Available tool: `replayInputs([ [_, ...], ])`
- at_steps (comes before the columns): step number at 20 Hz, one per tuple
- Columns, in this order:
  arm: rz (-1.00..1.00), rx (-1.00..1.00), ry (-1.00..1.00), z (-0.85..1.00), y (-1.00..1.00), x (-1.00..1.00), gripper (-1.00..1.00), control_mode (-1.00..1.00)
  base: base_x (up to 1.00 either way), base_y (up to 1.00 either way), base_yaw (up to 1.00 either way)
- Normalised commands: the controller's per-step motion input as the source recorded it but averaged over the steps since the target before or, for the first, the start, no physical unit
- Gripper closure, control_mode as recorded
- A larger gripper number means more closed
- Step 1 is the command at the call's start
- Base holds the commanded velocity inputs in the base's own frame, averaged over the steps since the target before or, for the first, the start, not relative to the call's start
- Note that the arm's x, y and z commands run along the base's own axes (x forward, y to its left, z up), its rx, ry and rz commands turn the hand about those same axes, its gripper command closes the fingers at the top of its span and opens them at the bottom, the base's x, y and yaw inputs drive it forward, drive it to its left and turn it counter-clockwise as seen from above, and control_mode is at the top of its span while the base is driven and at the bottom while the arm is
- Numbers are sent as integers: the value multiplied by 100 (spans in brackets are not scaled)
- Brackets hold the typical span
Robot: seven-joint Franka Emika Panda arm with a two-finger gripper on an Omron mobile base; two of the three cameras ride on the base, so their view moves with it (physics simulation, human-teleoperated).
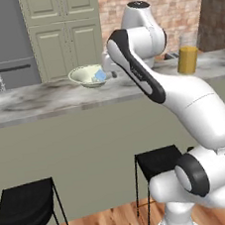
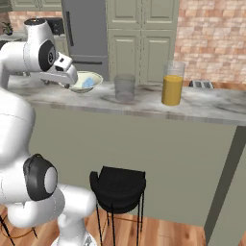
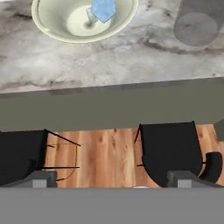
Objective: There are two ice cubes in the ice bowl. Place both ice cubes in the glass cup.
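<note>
The flared cream ice bowl point(image 3: 48, 24) is sitting on the veined marble counter point(image 3: 109, 61), cradling translucent pale-blue ice cubes point(image 3: 103, 9). The clear glass cup point(image 2: 125, 87) is standing beside it. The gripper point(image 3: 109, 178) is hovering with its fingers spread apart, gripping nothing.

- Marbled grey worktop point(image 2: 144, 103), long, with a straight front edge above a plain panel.
- Ice bowl point(image 2: 84, 81), standing toward the left end of the worktop.
- Glass cup point(image 2: 125, 87), upright near the middle, well apart from the bowl.
- Tall glass of orange liquid point(image 2: 172, 84), upright toward the right end.
</note>
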Motion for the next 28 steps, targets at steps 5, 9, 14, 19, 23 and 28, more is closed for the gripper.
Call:
replayInputs([
  [5,0,0,3,0,1,25,-100,-100,0,0,0],
  [9,0,0,4,0,14,35,-100,-100,0,0,0],
  [14,-1,0,1,-9,47,60,-100,-100,0,0,0],
  [19,0,2,0,-20,55,69,-100,-100,0,0,0],
  [23,0,0,-1,-18,40,78,-100,-100,0,0,0],
  [28,0,0,0,-4,20,90,-100,-100,0,0,0],
])
